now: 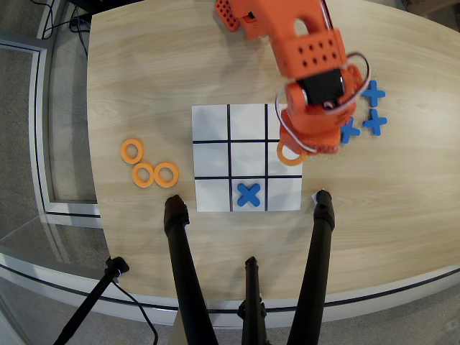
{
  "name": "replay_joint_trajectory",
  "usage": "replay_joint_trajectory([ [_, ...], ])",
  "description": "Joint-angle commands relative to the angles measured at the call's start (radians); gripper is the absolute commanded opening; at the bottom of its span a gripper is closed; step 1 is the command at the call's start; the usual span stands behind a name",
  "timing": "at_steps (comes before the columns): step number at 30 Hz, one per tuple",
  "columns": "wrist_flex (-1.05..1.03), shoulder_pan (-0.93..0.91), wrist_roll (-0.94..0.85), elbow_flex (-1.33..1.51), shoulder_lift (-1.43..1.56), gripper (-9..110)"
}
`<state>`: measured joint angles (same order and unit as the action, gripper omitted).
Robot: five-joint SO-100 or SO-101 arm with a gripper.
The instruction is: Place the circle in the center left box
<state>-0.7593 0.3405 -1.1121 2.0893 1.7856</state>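
From overhead I see a pale wood counter (pixel 180 65) with a rounded edge, grey floor around it, cables at the top left, and black tripod legs (pixel 183 273) crossing the near edge. On the counter lies a white grid sheet (pixel 212 126) of nine cells. The orange arm (pixel 309 50) reaches in from the top and hangs over the sheet's right column. Its tool (pixel 296 147) sits low over the center left box (pixel 284 169), the middle-row cell on the picture's right. The circle (pixel 289 156) lies at the tool's tip, partly hidden under it, within that cell and overlapping its right edge. I cannot tell whether the fingers are spread or pinching the ring. Three more rings (pixel 147 167) sit left of the sheet. A blue cross (pixel 249 195) lies in the bottom middle cell; further crosses (pixel 372 108) sit right of the arm.
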Motion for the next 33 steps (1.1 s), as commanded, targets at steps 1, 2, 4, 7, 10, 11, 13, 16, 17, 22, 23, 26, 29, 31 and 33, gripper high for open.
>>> replay_joint_trajectory([
  [1, 0.054, -0.021, -0.003, -0.075, -0.112, 0],
  [2, 0.066, -0.025, -0.005, -0.081, -0.14, 0],
  [4, 0.086, -0.031, -0.005, -0.083, -0.181, 0],
  [7, 0.104, -0.032, -0.006, -0.081, -0.233, 0],
  [10, 0.133, -0.031, -0.003, -0.072, -0.273, 0],
  [11, 0.138, -0.028, -0.002, -0.072, -0.284, 0],
  [13, 0.147, -0.023, 0.003, -0.072, -0.301, 0],
  [16, 0.152, -0.018, 0.003, -0.083, -0.321, 0],
  [17, 0.153, -0.018, 0.003, -0.086, -0.325, 0],
  [22, 0.153, -0.018, -0.002, -0.103, -0.339, 0],
  [23, 0.153, -0.017, -0.002, -0.104, -0.342, 0],
  [26, 0.147, -0.015, -0.003, -0.104, -0.344, 0],
  [29, 0.147, -0.015, -0.003, -0.106, -0.342, 0],
  [31, 0.146, -0.015, -0.005, -0.107, -0.339, 2],
  [33, 0.143, -0.015, -0.005, -0.11, -0.336, 4],
])
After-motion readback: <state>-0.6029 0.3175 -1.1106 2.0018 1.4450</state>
